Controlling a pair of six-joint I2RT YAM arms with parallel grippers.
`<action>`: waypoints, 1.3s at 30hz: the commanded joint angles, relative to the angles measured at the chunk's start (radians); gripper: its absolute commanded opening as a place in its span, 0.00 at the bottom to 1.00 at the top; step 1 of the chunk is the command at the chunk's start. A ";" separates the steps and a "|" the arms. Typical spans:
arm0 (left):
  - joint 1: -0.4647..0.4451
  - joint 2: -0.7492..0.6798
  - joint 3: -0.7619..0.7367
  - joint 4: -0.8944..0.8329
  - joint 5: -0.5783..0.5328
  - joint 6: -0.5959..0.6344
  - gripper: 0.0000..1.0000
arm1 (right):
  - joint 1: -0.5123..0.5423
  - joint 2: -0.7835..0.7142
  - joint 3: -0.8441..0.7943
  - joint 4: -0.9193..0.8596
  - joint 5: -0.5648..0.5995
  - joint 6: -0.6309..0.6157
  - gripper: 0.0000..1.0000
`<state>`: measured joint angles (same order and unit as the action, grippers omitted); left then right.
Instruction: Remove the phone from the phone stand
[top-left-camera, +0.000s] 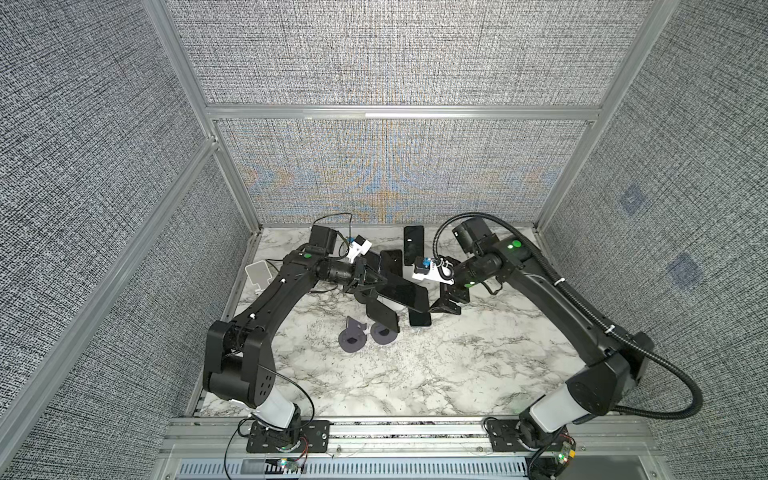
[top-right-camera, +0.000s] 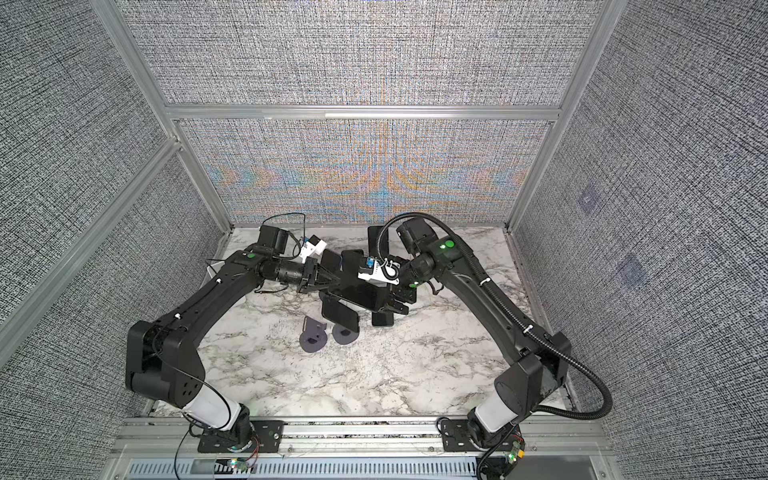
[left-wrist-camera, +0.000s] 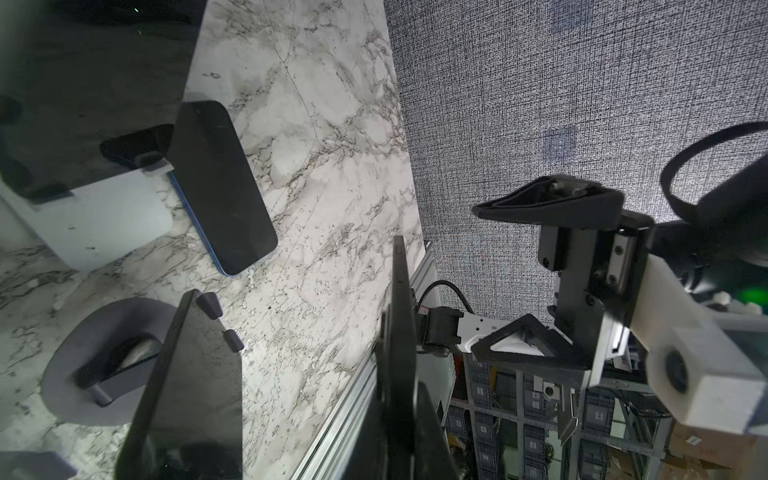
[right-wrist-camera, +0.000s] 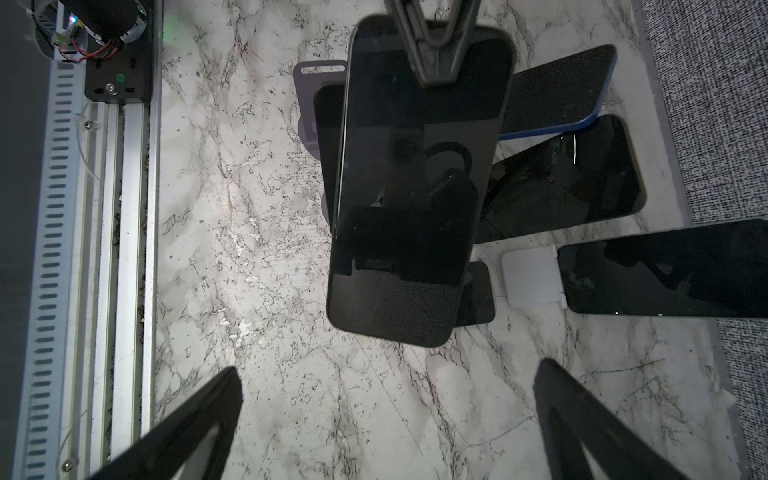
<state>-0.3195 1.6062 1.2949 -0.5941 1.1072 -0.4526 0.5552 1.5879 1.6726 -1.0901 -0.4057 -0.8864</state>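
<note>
flat phone (right-wrist-camera: 673, 270) cut off at frame edge, grey stand (right-wrist-camera: 303, 99) largely hidden behind held phone (right-wrist-camera: 415, 187)

Marble tabletop (top-left-camera: 415, 374), white with grey veins. Grey woven panels (top-left-camera: 395, 54) in aluminium framing (top-left-camera: 399, 112) enclose left, right, far sides. Slotted rail (top-left-camera: 415, 467) along near edge.

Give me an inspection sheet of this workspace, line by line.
Surface: marble tabletop, finely scratched.
Job's things: phone held above the table; second phone leaning on purple stand; other purple stand empty.
Clutter: spare phone and others lying flat at the back; white pad by the left arm.
Grippers: left gripper shut on the phone's end; right gripper open, holding nothing.
Cables: black conduit along the right arm.
Surroundings: grey fabric panels in aluminium framing.
</note>
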 joint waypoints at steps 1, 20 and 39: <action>-0.003 0.000 -0.020 0.054 0.051 -0.006 0.00 | 0.031 0.034 0.018 0.022 0.039 0.029 0.99; -0.001 0.001 -0.115 0.276 0.081 -0.182 0.00 | 0.101 0.243 0.101 0.090 0.105 0.154 0.99; 0.001 0.003 -0.144 0.361 0.094 -0.250 0.00 | 0.107 0.273 0.084 0.151 0.116 0.203 0.91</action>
<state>-0.3183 1.6154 1.1522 -0.2806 1.1549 -0.6899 0.6613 1.8591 1.7584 -0.9524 -0.2867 -0.6914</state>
